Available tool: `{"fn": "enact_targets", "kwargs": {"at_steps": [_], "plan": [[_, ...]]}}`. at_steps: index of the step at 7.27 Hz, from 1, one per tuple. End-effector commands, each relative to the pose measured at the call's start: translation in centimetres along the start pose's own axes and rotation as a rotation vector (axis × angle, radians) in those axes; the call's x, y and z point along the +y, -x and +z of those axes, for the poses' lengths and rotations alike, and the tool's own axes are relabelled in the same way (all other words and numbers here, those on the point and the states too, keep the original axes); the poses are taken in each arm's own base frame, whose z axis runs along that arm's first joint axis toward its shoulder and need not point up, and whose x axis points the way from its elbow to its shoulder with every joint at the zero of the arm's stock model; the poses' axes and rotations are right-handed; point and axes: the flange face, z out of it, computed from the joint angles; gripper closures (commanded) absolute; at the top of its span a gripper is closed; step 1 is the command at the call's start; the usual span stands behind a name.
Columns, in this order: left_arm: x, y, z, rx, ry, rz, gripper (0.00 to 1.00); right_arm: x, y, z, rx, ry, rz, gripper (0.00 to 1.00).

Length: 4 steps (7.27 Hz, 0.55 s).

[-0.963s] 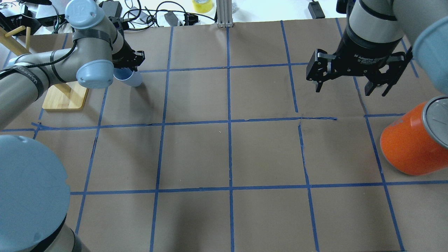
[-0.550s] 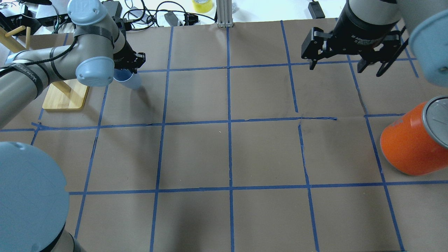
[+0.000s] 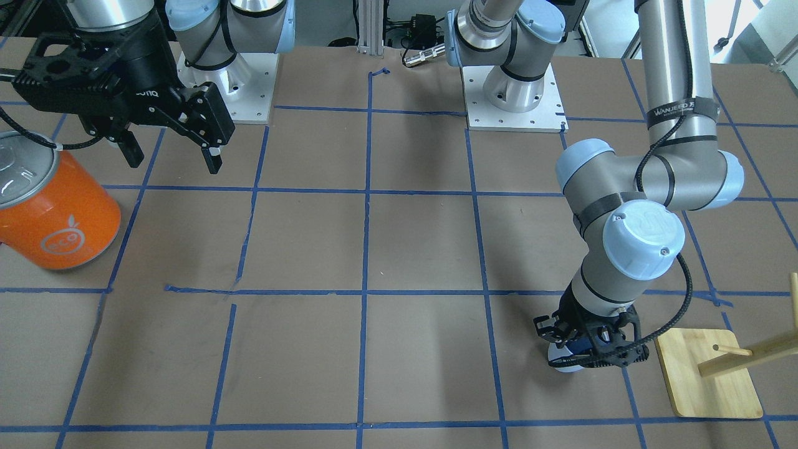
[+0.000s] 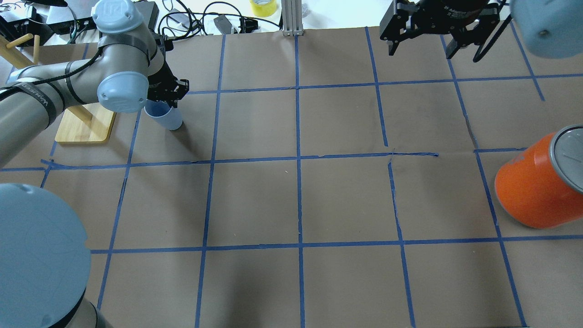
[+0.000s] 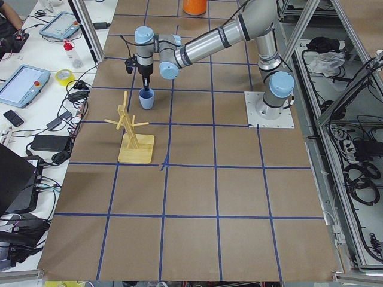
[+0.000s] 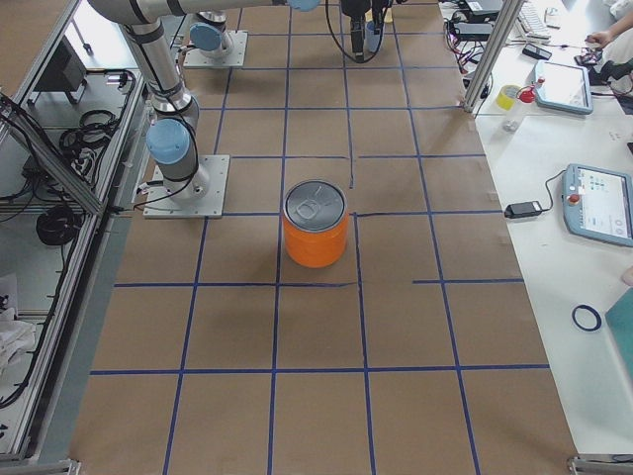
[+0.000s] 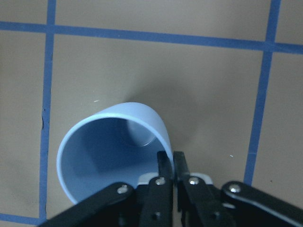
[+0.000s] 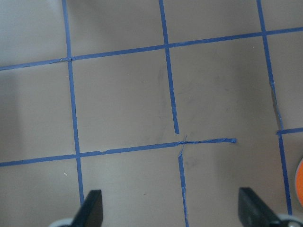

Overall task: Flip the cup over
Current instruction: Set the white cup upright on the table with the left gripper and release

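The cup point(image 4: 165, 116) is a small pale blue tumbler at the table's far left, mouth up and nearly upright, its base on or just above the paper. It also shows in the exterior left view point(image 5: 146, 98) and in the front view point(image 3: 563, 363). My left gripper point(image 4: 171, 94) points down over it and is shut on the cup's rim; in the left wrist view the fingers point(image 7: 165, 166) pinch the wall of the cup point(image 7: 109, 151) from both sides. My right gripper point(image 4: 432, 51) is open and empty, high over the far right of the table, also in the front view point(image 3: 174, 161).
A large orange can point(image 4: 535, 187) with a silver top stands at the right edge. A wooden peg stand point(image 4: 84, 125) on a bamboo base sits just left of the cup. Cables and a yellow tape roll point(image 4: 263, 7) lie beyond the far edge.
The left gripper has turned the cup from leaning toward more upright and lowered it slightly. The right arm has drawn back toward the far edge, still open.
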Motion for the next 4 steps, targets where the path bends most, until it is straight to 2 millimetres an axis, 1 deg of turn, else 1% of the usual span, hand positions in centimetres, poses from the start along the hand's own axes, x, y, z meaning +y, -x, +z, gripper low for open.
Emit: {"fn": "enact_targets", "kwargs": {"at_steps": [1,2,3,4], "plan": [[0.1,0.2,0.0,0.002,0.016,-0.001,0.84,0.0,-1.2,0.4,0.012,0.029,0.014,0.00],[0.0,0.3,-0.4,-0.003,0.003,0.000,0.01,-0.1,-1.1,0.8,0.008,0.028,0.009,0.00],[-0.1,0.1,-1.7,0.002,-0.019,0.002,0.00,-0.2,-1.4,1.0,0.013,0.038,0.015,0.00],[-0.3,-0.7,-4.3,0.003,-0.061,0.013,0.00,-0.1,-1.4,0.9,0.015,0.038,0.015,0.00]]}}
